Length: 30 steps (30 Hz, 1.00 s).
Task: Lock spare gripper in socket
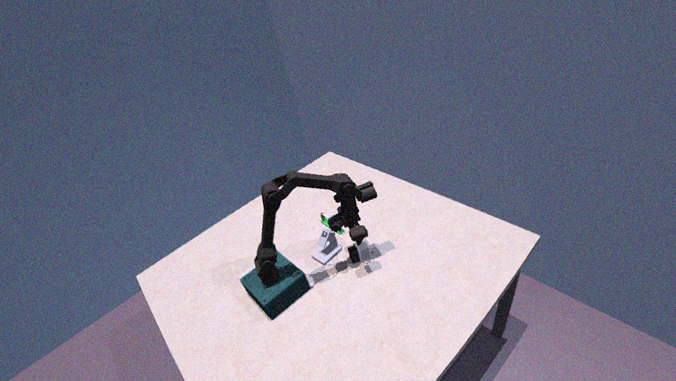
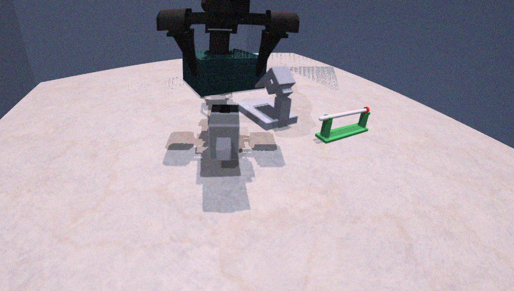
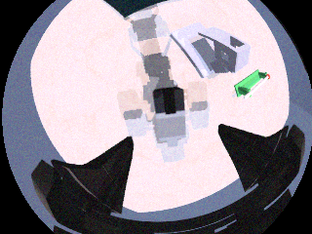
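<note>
The spare gripper stands upright on the table, a blocky piece with a black top and a grey side facing the exterior camera. My gripper is open and empty, above the spare gripper and clear of it. The grey-lavender mount stands beside it, with a tilted socket at its top. No pin shows in the socket. The white lock pin with a red head lies across the green rack.
The teal base block of my arm is behind the mount and the spare gripper. The green rack stands on the far side of the mount from the spare gripper. Arm shadows fall across the table around the spare gripper.
</note>
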Available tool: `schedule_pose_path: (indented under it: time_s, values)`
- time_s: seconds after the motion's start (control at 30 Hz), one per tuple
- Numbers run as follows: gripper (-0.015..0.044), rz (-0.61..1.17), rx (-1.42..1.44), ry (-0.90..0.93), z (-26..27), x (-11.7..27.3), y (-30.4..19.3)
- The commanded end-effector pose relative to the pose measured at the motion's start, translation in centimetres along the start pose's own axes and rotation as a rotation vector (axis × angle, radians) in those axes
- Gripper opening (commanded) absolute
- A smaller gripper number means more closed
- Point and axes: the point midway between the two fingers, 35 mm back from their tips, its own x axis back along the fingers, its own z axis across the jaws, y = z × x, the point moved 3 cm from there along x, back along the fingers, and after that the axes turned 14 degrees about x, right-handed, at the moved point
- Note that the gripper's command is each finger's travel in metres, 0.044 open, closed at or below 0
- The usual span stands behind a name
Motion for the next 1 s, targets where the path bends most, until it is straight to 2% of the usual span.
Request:
schedule_pose_path:
  time_s: [0.0, 0.27, 0.5, 0.97]
  values:
    - [0.0440, 0.008, -0.063, 0.003, 0.0, -0.1, 0.0]
    - [0.0440, 0.148, -0.819, -0.016, -0.1, 0.3, 0.1]
    - [0.0440, 0.263, -1.491, -0.129, -0.1, 0.8, 0.3]
    - [0.0440, 0.348, -2.165, -0.369, -0.3, 1.5, 0.7]
